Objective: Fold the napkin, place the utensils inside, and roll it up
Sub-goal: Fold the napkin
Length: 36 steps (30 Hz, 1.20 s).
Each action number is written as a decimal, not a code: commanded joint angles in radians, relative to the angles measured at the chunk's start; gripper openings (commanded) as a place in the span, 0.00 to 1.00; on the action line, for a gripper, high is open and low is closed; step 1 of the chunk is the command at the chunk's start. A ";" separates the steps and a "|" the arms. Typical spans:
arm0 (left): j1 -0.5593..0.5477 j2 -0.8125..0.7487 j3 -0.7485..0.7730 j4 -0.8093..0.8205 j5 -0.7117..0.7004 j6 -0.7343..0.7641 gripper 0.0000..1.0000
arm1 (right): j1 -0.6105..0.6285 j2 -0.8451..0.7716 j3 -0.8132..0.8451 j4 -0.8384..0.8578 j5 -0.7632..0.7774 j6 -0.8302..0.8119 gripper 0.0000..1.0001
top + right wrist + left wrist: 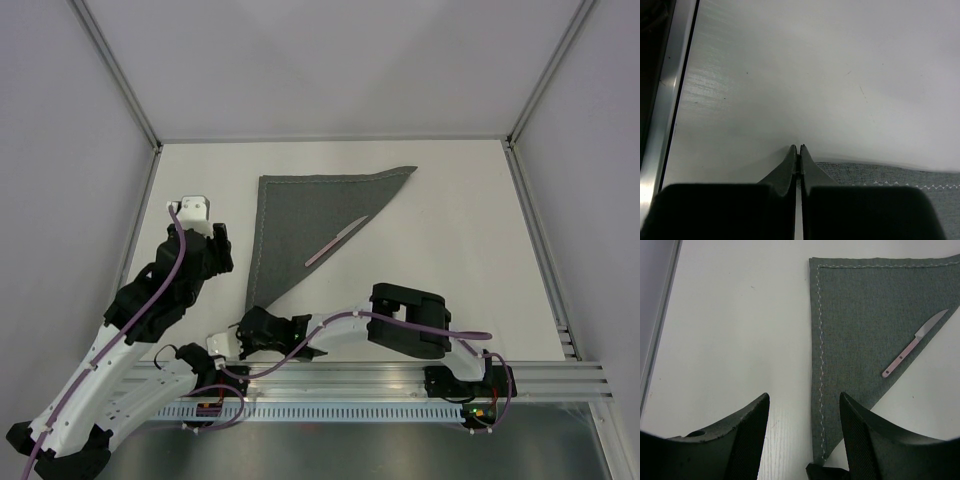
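The dark grey napkin (310, 220) lies folded into a triangle on the white table, with its long edge running from far right to near left. It also shows in the left wrist view (860, 325). The pale pink knife (335, 241) lies on the napkin along that long edge (914, 344). My left gripper (222, 250) is open and empty, just left of the napkin's stitched left side (804, 396). My right gripper (247, 325) is shut at the napkin's near corner, its fingertips (799, 146) pinched where the cloth (890, 177) ends.
The white table (450, 250) has an aluminium rail along its near edge (400, 380) and pale walls on three sides. The right arm's elbow (410, 320) lies low over the table, well to the right of the napkin's near corner.
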 commanded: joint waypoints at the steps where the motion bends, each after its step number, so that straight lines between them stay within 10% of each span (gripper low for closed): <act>1: -0.004 -0.004 -0.007 0.004 0.002 -0.087 0.64 | -0.089 -0.043 0.086 0.014 0.138 0.106 0.00; 36: -0.004 -0.133 0.045 0.022 -0.045 -0.137 0.64 | -0.176 -0.118 0.177 -0.113 0.135 0.218 0.00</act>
